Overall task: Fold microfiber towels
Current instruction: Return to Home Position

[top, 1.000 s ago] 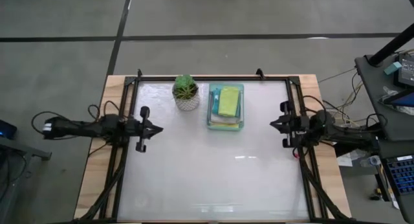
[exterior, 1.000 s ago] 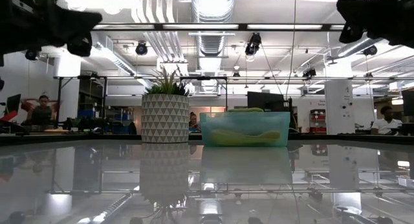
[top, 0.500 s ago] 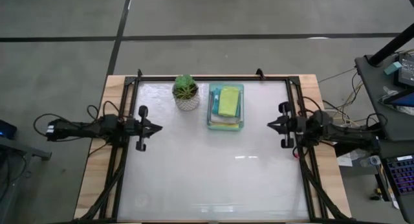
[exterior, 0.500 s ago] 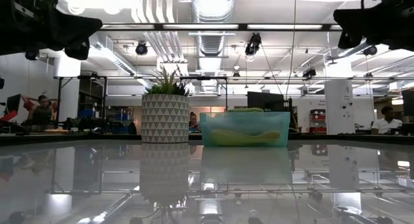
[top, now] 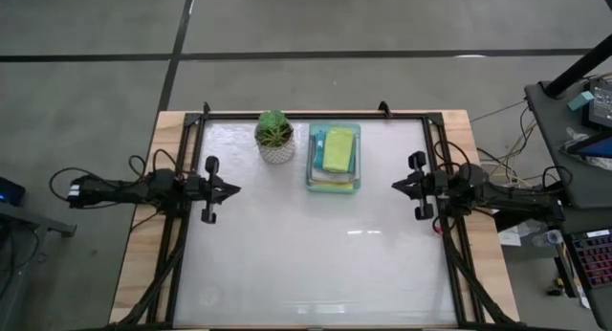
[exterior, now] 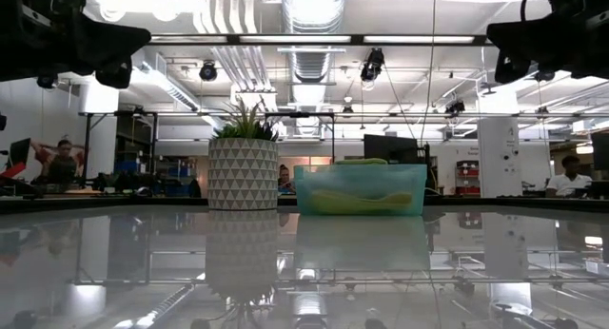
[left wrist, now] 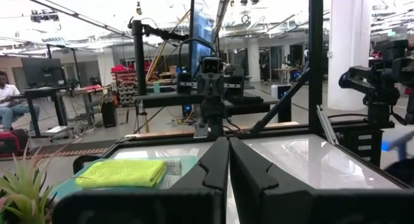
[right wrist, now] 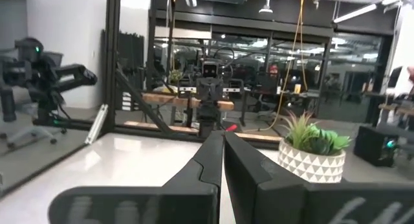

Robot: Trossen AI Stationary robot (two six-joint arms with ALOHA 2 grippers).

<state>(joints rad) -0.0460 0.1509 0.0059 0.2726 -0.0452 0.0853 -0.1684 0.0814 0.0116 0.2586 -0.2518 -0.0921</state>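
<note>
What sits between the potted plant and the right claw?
In the high view, the mint tray of folded towels lies between plant and right gripper.

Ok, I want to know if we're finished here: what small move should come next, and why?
Probably settle both arms at rest: the left gripper and right gripper hang shut, empty, at opposite sides of the table; the folded lime green towel tops the stack in the tray, and no cloth shows outside it.
</note>
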